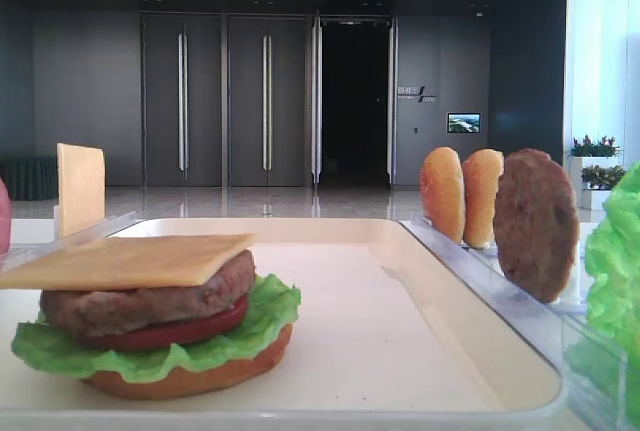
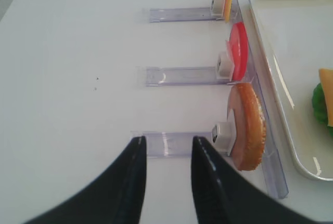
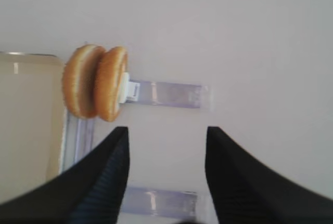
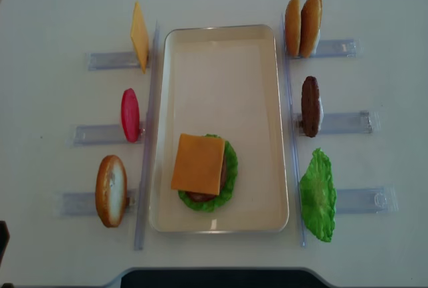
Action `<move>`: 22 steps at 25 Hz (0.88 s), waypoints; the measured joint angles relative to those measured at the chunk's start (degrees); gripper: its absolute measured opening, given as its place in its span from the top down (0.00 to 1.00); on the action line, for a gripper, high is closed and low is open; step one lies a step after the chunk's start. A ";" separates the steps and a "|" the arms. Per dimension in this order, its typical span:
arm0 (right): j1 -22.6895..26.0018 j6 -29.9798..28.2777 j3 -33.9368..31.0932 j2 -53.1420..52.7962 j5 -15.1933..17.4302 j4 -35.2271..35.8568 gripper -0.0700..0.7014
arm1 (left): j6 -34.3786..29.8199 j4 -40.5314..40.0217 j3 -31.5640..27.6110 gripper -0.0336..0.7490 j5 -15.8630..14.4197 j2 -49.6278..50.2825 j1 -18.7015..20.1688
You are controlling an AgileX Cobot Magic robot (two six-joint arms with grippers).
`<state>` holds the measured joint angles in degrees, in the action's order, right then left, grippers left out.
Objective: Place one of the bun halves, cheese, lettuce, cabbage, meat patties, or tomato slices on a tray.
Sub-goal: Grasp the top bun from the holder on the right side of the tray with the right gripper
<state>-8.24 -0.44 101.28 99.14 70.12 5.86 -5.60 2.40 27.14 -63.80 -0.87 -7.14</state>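
Five layers already sit stacked on the tray (image 4: pixel 221 218): bun base, lettuce, tomato, patty and cheese (image 4: pixel 198 164) on top, so the crowning bun looks like the step in hand. The two bun halves (image 3: pixel 96 82) stand on edge in the clear rack just right of the tray's far corner. The right gripper (image 3: pixel 166 146) hangs near them with jaws spread and empty; the left gripper (image 2: pixel 166 154) shows jaws clearly apart, pinching nothing. Next, the right jaws should straddle one bun.
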 joint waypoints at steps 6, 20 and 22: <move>-11.10 4.51 0.42 0.68 -0.05 -0.06 0.45 | 0.00 0.00 0.00 0.66 0.00 0.00 0.00; -14.43 10.13 1.48 2.47 -0.03 -1.58 0.41 | 0.00 -0.02 0.00 0.66 0.00 0.00 0.00; -14.43 11.66 1.48 3.05 -0.03 -1.63 0.41 | 0.00 -0.02 0.00 0.66 0.00 0.00 0.00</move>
<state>-22.67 11.22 102.75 102.19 70.10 4.23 -5.60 2.38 27.14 -63.80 -0.87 -7.14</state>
